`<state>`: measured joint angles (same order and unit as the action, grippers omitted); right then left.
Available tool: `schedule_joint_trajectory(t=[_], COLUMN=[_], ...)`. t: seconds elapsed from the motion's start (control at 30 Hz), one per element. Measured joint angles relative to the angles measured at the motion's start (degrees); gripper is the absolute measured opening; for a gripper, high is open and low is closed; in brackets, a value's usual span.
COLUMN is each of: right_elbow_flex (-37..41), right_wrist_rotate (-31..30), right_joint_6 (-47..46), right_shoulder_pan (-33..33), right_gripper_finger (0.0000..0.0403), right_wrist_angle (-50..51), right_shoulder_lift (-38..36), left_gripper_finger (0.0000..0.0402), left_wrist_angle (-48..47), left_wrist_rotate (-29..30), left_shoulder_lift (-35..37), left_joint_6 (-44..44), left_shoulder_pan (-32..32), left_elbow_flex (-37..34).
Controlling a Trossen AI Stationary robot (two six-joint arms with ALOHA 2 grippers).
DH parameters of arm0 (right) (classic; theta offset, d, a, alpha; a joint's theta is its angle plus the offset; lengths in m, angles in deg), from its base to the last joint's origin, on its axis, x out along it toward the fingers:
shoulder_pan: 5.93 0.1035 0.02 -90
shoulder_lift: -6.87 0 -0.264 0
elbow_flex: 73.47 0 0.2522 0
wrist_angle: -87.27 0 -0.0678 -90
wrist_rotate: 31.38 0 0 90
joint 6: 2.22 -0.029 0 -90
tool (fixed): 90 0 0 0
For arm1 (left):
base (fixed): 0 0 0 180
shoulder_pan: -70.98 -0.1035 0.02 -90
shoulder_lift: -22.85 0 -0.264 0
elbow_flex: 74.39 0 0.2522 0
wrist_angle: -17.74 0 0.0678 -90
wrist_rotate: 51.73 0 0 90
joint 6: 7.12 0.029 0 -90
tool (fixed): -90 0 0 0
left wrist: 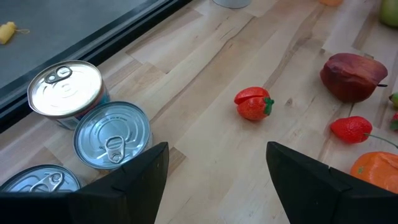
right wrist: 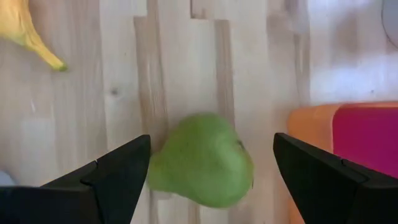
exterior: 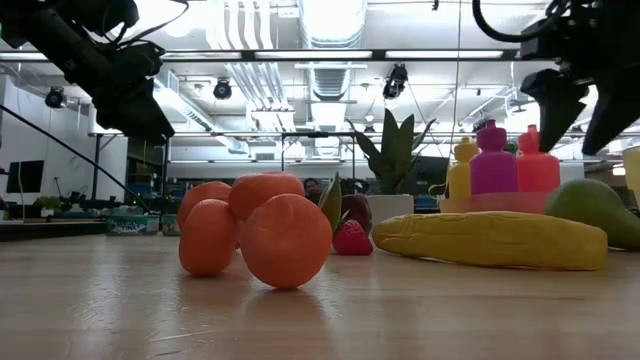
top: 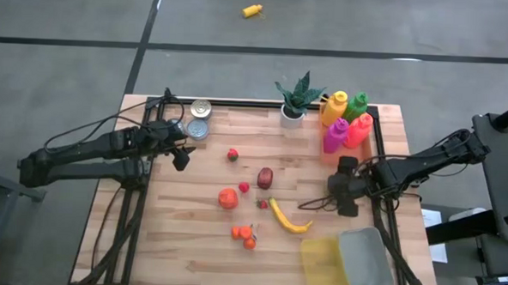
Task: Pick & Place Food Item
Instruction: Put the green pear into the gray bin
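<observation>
A green pear (right wrist: 202,163) lies on its side on the wooden table (top: 197,260), also seen at the right edge of the low view (exterior: 597,210). My right gripper (right wrist: 212,140) hangs open above the pear, one finger on either side, clear of it (exterior: 580,112); in the high view it (top: 342,200) hides the pear. My left gripper (left wrist: 217,149) stands open and empty above the table's far left (top: 181,159), near three tin cans (left wrist: 112,134). A banana (top: 289,218), a dark red apple (top: 264,177), an orange (top: 227,198) and strawberries (left wrist: 351,128) lie mid-table.
A potted plant (top: 294,99) and coloured bottles (top: 347,121) in an orange holder stand at the far right. A yellow tray (top: 322,267) and a grey tray (top: 365,259) sit at the near right. Small oranges (top: 245,236) lie near the front; a small red strawberry (left wrist: 253,103) lies toward the cans.
</observation>
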<state>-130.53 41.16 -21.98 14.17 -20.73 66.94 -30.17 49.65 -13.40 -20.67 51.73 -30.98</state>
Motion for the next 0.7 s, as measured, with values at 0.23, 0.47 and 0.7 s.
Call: schedule_joint_trajectory(t=[0.23, 0.47, 0.7], right_elbow_flex=[3.3, 8.0, 10.3], right_wrist_rotate=[4.1, 2.2, 0.9], right_joint_6=[-7.1, -13.8, -16.3], right_shoulder_pan=[0.0, 0.0, 0.0], right_gripper_finger=[0.0336, 0.0336, 0.0336], right_wrist_angle=[1.3, -1.9, -6.3], right_shoulder_lift=[0.0, -0.2, -0.2], left_gripper_finger=[0.0275, 0.0275, 0.0275], left_wrist_angle=[0.0, 0.0, 0.0], left_wrist_rotate=[0.0, 0.0, 0.0], left_shoulder_lift=[0.0, 0.0, 0.0], left_joint_6=[0.0, 0.0, 0.0], left_shoulder_pan=[0.0, 0.0, 0.0], left_elbow_flex=[0.0, 0.0, 0.0])
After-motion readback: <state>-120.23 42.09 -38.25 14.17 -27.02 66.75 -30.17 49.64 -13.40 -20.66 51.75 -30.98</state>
